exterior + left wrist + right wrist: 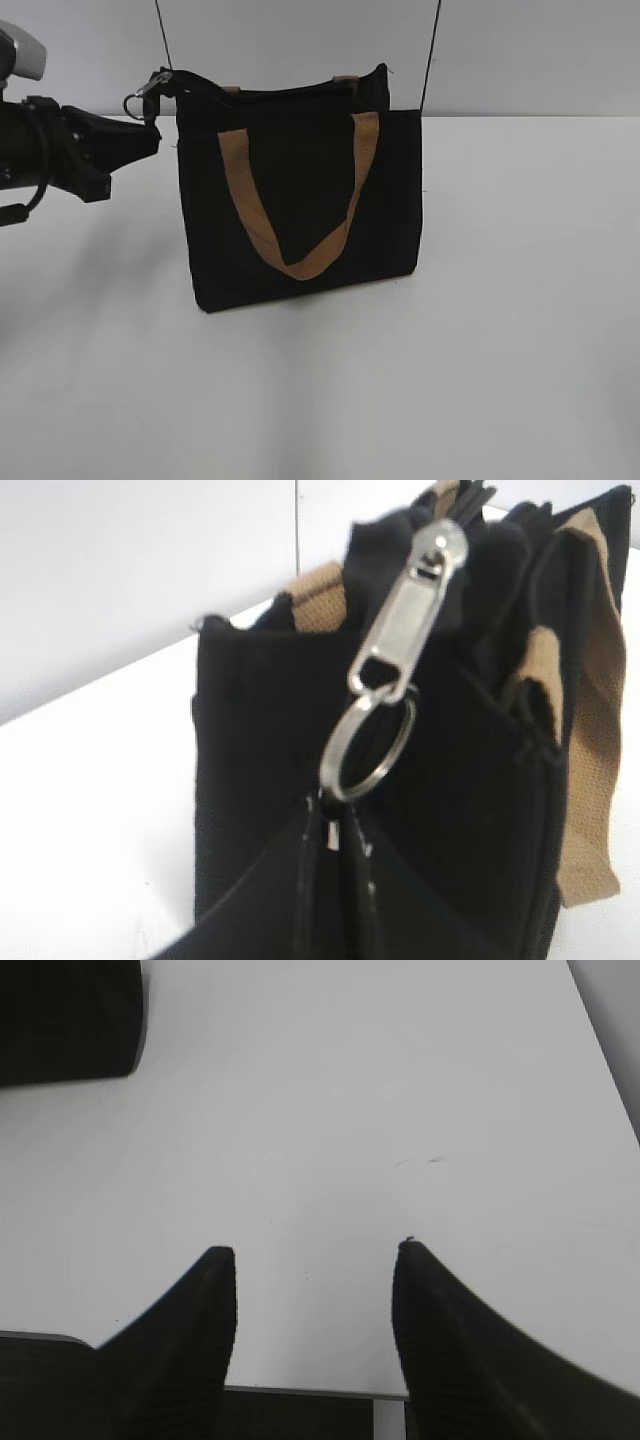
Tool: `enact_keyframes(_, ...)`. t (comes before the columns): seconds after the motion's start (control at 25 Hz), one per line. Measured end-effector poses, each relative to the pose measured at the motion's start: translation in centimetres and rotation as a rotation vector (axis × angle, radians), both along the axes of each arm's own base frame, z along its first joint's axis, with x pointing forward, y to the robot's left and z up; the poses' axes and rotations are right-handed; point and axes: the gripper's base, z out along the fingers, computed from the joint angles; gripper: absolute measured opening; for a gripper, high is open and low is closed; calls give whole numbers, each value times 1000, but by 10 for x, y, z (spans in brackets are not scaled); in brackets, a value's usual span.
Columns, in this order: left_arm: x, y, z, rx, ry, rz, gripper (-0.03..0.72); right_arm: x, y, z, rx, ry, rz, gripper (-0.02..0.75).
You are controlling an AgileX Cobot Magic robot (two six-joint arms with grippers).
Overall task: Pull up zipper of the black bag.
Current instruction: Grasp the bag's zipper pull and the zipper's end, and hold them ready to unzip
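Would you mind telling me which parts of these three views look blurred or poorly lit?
Exterior view: the bag is a near-featureless black mass, with soft shadows on the table. Left wrist view: the zipper pull and ring are slightly soft. Right wrist view: the end effector fingers are dark, blurry silhouettes.

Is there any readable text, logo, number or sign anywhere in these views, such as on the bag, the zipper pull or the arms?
None can be read in any view.
black bag: plain black fabric with tan straps, no label showing.
zipper pull: bare metal, slightly blurred, no marking legible; its ring is also plain.
left gripper and right gripper: no markings visible.
table: blank white.
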Motion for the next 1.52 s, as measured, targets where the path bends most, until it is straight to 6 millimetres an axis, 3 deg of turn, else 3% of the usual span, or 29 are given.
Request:
enact_keyframes(0.24,-17,1,35,49,-81,-20,10,0,0,0,0,0,0,389)
enact_keyframes(0.8,-43,0,71,41,-98,-52,10,0,0,0,0,0,0,389)
enact_keyframes(1.52,-48,1,89,-80,-93,7,10,0,0,0,1,0,1,389)
